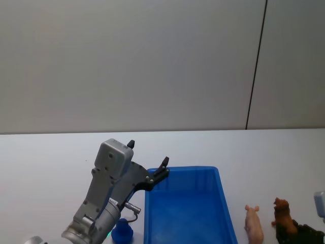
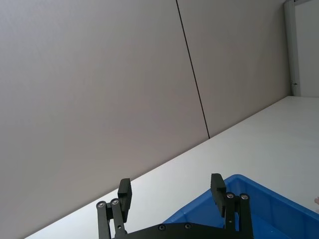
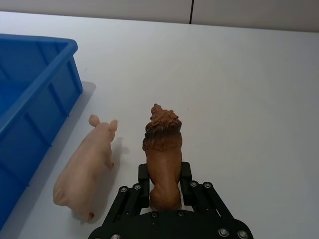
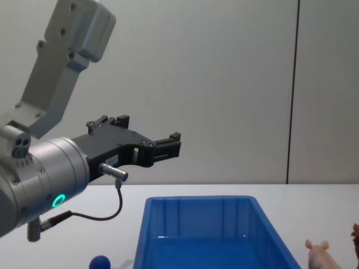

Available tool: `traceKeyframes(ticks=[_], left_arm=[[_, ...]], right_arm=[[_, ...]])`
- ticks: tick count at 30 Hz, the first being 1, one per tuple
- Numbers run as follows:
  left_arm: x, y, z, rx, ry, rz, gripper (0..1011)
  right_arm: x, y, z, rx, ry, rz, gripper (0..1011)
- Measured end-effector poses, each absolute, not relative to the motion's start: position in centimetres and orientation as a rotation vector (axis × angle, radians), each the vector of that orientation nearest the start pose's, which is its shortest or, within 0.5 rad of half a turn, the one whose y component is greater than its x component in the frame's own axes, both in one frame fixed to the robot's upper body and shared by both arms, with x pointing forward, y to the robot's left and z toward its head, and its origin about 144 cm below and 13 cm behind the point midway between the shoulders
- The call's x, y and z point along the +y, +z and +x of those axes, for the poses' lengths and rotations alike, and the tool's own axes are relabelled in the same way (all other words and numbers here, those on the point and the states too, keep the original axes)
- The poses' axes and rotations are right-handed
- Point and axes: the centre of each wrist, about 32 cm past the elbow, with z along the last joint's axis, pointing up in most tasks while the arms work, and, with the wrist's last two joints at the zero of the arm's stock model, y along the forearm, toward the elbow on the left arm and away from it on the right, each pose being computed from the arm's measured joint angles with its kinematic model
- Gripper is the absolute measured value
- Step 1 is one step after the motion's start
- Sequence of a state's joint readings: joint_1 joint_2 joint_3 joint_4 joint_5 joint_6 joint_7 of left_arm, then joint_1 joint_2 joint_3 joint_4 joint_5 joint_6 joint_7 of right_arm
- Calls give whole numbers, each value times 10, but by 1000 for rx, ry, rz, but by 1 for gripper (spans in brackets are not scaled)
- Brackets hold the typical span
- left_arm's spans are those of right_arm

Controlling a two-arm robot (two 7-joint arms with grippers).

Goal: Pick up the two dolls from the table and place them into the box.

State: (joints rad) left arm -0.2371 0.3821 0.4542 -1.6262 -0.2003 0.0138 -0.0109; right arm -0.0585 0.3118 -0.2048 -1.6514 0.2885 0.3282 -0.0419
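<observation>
We see the right tool (image 3: 164, 172) clenched on the hindquarters of the reddish-brown doll (image 3: 162, 142), which stands on the desk (image 3: 239, 99). The box (image 3: 47, 82) lies to the robot's left of it. The pink doll (image 3: 87, 167) lies between them, its long axis roughly along the box's wall. So we judge the carry must go leftward over it. The left tool (image 2: 171, 185) hangs released and empty, raised near the box's far left corner.

We identify the silver-grey left arm (image 4: 50, 162) by its boxy pale-grey housing (image 4: 78, 22), green ring light (image 4: 58, 200) and thin black cable (image 4: 106, 216). The left gripper (image 2: 171, 185) and right gripper (image 3: 165, 173) are matte-black linkages with silver screws (image 3: 134, 187) and flat fingers (image 2: 124, 189).
</observation>
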Motion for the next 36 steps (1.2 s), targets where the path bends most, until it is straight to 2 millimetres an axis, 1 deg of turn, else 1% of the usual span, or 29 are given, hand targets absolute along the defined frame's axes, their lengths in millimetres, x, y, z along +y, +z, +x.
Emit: traceKeyframes(ticks=[6, 16, 24, 27, 36], left_arm=[[198, 1204, 492, -268, 1124, 61, 1001], [198, 1204, 492, -268, 1124, 61, 1001], [198, 1204, 492, -268, 1124, 61, 1001], [198, 1204, 492, -268, 1124, 61, 1001], [198, 1204, 492, -268, 1124, 61, 1001]], right_arm=[[-246, 1146, 435, 208, -1377, -296, 343], [-241, 1169, 442, 130, -1332, -211, 343], [-232, 1187, 456, 96, -1240, -138, 343], [-229, 1189, 460, 95, -1210, -124, 343], [-211, 1196, 481, 110, -1079, -82, 343]])
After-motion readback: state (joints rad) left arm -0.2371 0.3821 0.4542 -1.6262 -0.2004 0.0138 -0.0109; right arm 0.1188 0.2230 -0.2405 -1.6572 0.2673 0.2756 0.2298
